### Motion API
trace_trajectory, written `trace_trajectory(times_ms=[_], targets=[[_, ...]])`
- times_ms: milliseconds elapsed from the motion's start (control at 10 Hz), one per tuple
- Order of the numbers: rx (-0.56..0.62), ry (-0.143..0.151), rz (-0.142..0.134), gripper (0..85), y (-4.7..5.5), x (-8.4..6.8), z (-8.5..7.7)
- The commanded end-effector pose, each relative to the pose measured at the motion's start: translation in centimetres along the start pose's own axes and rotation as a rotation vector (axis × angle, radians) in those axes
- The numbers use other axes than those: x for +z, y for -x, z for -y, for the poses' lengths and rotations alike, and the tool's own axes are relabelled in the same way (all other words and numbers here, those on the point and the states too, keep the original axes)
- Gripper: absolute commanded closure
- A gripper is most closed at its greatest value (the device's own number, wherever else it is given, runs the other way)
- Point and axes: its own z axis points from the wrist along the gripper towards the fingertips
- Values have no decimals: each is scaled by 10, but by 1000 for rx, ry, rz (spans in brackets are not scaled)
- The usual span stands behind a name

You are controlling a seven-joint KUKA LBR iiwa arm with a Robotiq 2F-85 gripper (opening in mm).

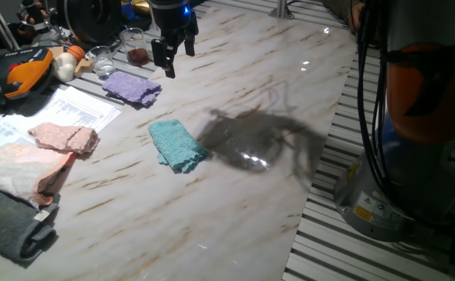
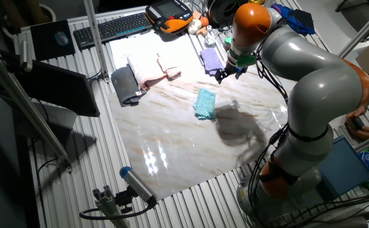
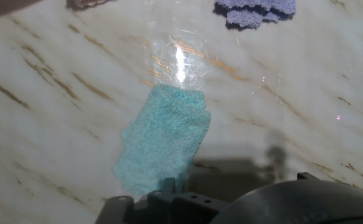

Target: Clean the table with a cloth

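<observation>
My two-finger black pincer (image 1: 174,53) hangs in the air above the middle part of the large glossy white marble-veined table (image 1: 274,117), fingers pointing down with a clear gap between them and nothing held. The small teal fuzzy microfibre cloth (image 1: 178,145) lies flat on the slab, folded, almost directly below me and near the middle of the table; in the hand view it sits just ahead of my fingers, its long side running at a slant.

The step in hand, as I judge it, is getting to that cloth and taking hold of it, so I should do this carefully. I want to come over its middle, not its ragged end, and turn my wrist so my fingers straddle the narrow width instead of the length. Then I would descend straight until the tips press into the pile, since a folded cloth is soft and thin and a shallow pinch may lift only the top layer. The slab looks slick, so the cloth may skate if I push sideways before closing.

I must not stray toward the crumpled purple fuzzy cloth (image 1: 133,87) lying farther off, nor the rumpled pink cloths (image 1: 44,152) off to the side. The clear glass jars (image 1: 102,58) behind me stay outside my path.
</observation>
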Motion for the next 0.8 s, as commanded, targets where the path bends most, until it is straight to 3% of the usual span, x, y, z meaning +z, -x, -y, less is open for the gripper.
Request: trace_trajectory(times_ms=[0,700], targets=[[-20,-26,-204,850,0,0,0],[-21,-22,-199,850,0,0,1]])
